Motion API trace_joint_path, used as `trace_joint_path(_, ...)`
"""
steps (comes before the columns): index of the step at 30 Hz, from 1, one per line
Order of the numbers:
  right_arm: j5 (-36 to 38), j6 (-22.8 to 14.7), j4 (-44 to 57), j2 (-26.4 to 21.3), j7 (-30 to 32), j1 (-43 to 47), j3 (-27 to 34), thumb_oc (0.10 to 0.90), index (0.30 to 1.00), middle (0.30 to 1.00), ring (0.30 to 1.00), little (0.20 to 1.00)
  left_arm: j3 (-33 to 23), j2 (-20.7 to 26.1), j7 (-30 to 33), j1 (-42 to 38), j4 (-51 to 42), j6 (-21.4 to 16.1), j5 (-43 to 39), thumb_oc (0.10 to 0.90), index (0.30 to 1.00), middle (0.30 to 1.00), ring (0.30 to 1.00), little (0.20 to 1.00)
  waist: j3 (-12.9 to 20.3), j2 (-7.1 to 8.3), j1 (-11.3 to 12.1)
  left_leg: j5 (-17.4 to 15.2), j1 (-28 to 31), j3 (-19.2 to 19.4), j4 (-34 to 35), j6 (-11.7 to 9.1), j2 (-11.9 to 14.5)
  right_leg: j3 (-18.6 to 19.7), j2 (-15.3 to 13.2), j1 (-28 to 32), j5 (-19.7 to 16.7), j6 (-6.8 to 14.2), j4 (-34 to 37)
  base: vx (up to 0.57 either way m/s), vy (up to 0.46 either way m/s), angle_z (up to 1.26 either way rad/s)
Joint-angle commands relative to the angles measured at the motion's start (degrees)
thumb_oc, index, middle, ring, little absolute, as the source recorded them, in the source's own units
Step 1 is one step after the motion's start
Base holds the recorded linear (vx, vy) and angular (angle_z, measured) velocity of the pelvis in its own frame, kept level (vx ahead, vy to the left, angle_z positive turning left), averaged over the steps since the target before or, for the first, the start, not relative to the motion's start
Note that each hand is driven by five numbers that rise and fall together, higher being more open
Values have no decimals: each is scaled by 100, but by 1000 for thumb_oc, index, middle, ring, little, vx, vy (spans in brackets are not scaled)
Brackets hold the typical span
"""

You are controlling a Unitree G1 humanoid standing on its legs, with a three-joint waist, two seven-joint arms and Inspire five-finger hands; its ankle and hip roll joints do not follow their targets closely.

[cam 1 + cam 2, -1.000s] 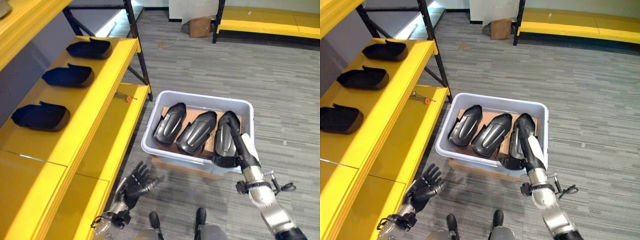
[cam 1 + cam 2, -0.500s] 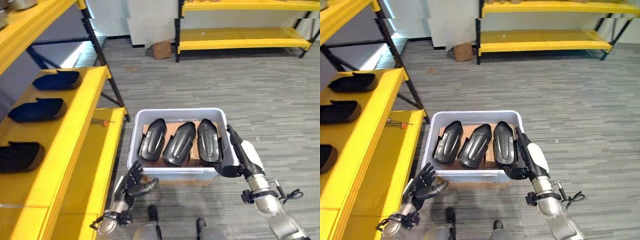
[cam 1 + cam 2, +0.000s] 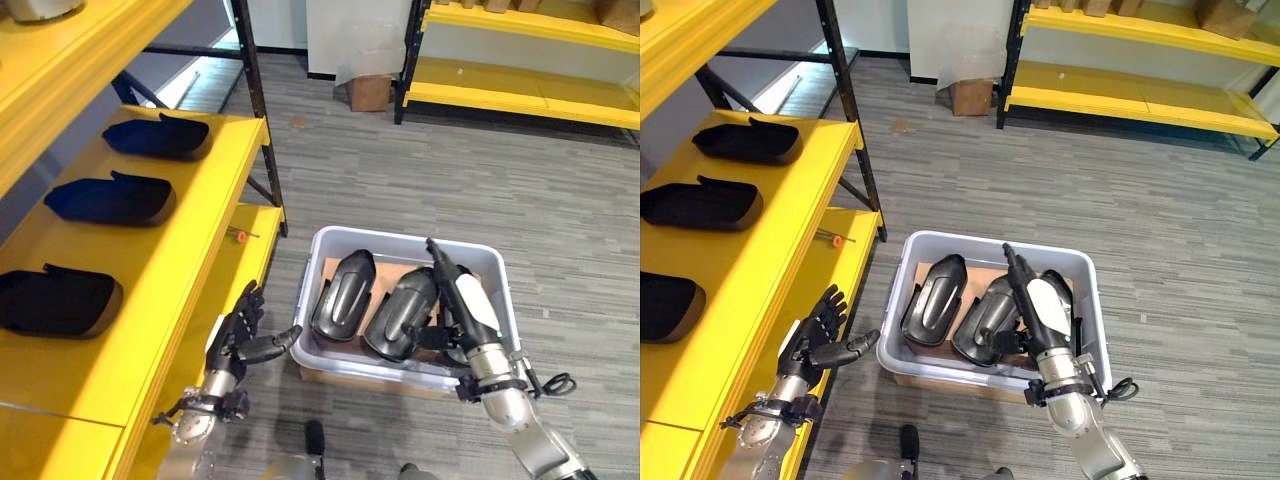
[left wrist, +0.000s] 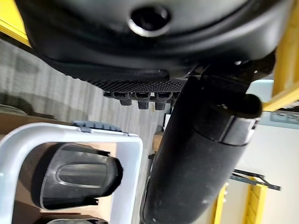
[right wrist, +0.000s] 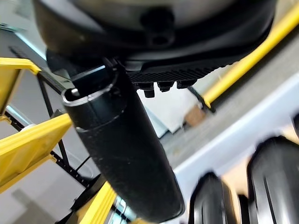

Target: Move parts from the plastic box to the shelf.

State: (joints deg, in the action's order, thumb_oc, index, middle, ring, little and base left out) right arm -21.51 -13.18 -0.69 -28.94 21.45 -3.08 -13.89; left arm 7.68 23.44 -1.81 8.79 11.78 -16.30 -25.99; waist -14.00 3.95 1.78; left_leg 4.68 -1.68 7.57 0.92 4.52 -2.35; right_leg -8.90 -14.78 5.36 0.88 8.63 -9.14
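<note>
Left to right, as I read it from the console. The yellow shelf [image 3: 150, 250] carries three dark moulded parts [image 3: 112, 198] in a row, spaced apart, presumably so each can be set down and lifted without knocking its neighbour; a small red-tipped tool [image 3: 240, 235] lies on the lower level.

My left hand [image 3: 238, 340] hovers between shelf edge and box, fingers straight and spread, thumb out, holding nothing (I judge it parked to receive or steady a part).

The grey plastic box [image 3: 330, 240] sits on a cardboard box just beside the shelf, with cardboard under its contents. Two black shell-shaped parts [image 3: 340, 295] lie side by side and lengthwise in it; a third sits under my right arm, partly hidden.

My right hand [image 3: 452, 290] is above the box over the right-hand part, fingers extended along it; whether it grips anything I cannot tell.

I can read no labels or writing.
</note>
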Motion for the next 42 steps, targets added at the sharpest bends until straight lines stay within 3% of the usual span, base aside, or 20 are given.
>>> trace_joint_path(1, -251, -252, 62, -307, 600, 615, 272, 900, 1000, 1000, 1000, 1000, -249, 125, 216, -300, -883, -287, 150, 900, 1000, 1000, 1000, 1000, 196, -127, -101, -890, -51, 35, -453, -139, 260, 75, 716, -389, 388, -170, -273, -13, -88, -13)
trace_joint_path(3, -172, -52, -6, -404, 590, 755, 261, 900, 1000, 1000, 1000, 1000, -348, 231, 265, -423, -1189, -126, 61, 900, 1000, 1000, 1000, 1000, 90, -106, -127, -891, 57, -27, -344, -157, 260, 191, 792, -803, 27, -87, 43, -25, -133, 9)
trace_joint_path(5, -21, 197, -95, -465, 538, 860, 256, 900, 1000, 1000, 1000, 1000, -438, 300, 272, -471, -1469, 60, 23, 900, 1000, 1000, 1000, 1000, 53, -54, -91, -864, 108, -39, -235, -165, 304, 209, 868, -840, -95, -42, 246, -29, -237, 30)
trace_joint_path(9, 32, 347, -294, -514, 819, 852, 229, 900, 1000, 1000, 1000, 1000, -369, 312, 406, -497, -1721, 309, 123, 900, 1000, 1000, 1000, 1000, 97, 8, -53, -777, 122, -115, -63, -213, 284, 180, 939, -694, -165, -90, 583, -3, -133, 27)
trace_joint_path(12, 29, 548, -375, -522, 845, 854, 192, 900, 1000, 1000, 1000, 1000, -278, 319, 575, -489, -1855, 265, 253, 900, 1000, 1000, 1000, 1000, 114, -3, -41, -718, 181, -154, 103, -282, 283, 144, 981, -553, -138, -140, 773, 19, -58, -2)
trace_joint_path(15, -45, 1011, -447, -550, 430, 805, 45, 900, 1000, 1000, 1000, 1000, -271, 294, 975, -493, -1915, -35, 734, 900, 1000, 1000, 1000, 1000, 115, -16, -46, -644, 233, -163, 221, -374, 320, 117, 1028, -398, -67, -219, 902, 27, -46, -11)
trace_joint_path(16, -67, 939, -534, -581, 331, 772, 6, 900, 1000, 1000, 1000, 1000, -289, 318, 1228, -506, -1916, -160, 871, 900, 1000, 1000, 1000, 1000, 108, -8, -37, -629, 221, -169, 225, -396, 338, 91, 1039, -369, -50, -246, 922, 5, -70, -7)
trace_joint_path(19, -62, 786, -705, -620, 374, 800, -123, 900, 1000, 1000, 1000, 1000, -287, 336, 1284, -577, -1858, -84, 673, 900, 1000, 1000, 1000, 1000, 96, 5, -3, -611, 175, -187, 211, -416, 358, 39, 1045, -351, -23, -272, 933, -13, -59, -1)
trace_joint_path(26, 298, 1158, -1336, -550, 144, 1056, -376, 900, 1000, 1000, 1000, 1000, -205, 354, 1204, -753, -1824, -5, 780, 900, 1000, 1000, 1000, 1000, -57, 1, 106, -552, -30, -287, 53, -486, 428, -46, 1098, -404, 68, -363, 810, -27, -48, 6)
trace_joint_path(34, 384, 1330, -2186, -527, 23, 1766, -790, 900, 1000, 1000, 1000, 1000, 29, 429, 1292, -1286, -1712, 11, 733, 900, 1000, 1000, 1000, 1000, -593, -163, 231, -424, -507, -421, -56, -521, 379, -19, 1127, -733, 163, -464, 599, -125, -8, 10)
trace_joint_path(35, 638, 1351, -2510, -479, -66, 1981, -917, 900, 1000, 1000, 1000, 1000, 89, 410, 1217, -1412, -1667, 186, 636, 900, 1000, 1000, 1000, 1000, -714, -214, 268, -389, -610, -446, -56, -527, 350, -34, 1129, -800, 190, -489, 562, -132, -4, 12)
trace_joint_path(37, 808, 1417, -2701, -453, -243, 2141, -954, 900, 1000, 1000, 1000, 1000, 130, 423, 1238, -1484, -1661, 164, 675, 900, 1000, 1000, 1000, 1000, -786, -250, 290, -365, -675, -459, -50, -535, 339, -53, 1127, -873, 202, -497, 533, -123, 9, 3)
trace_joint_path(39, 700, 1456, -3321, -490, -194, 2393, -1076, 900, 1000, 1000, 1000, 1000, 146, 447, 1280, -1554, -1660, 283, 636, 900, 1000, 1000, 1000, 1000, -941, -354, 329, -305, -729, -471, -15, -569, 330, -95, 1128, -925, 244, -531, 488, -83, 26, 8)
trace_joint_path(42, 630, 1479, -3625, -516, 11, 2610, -1148, 900, 1000, 1000, 1000, 1000, 201, 460, 1354, -1649, -1593, 224, 675, 900, 1000, 1000, 1000, 1000, -1007, -392, 352, -285, -787, -468, -16, -572, 322, -121, 1126, -985, 251, -545, 466, -52, -4, 3)
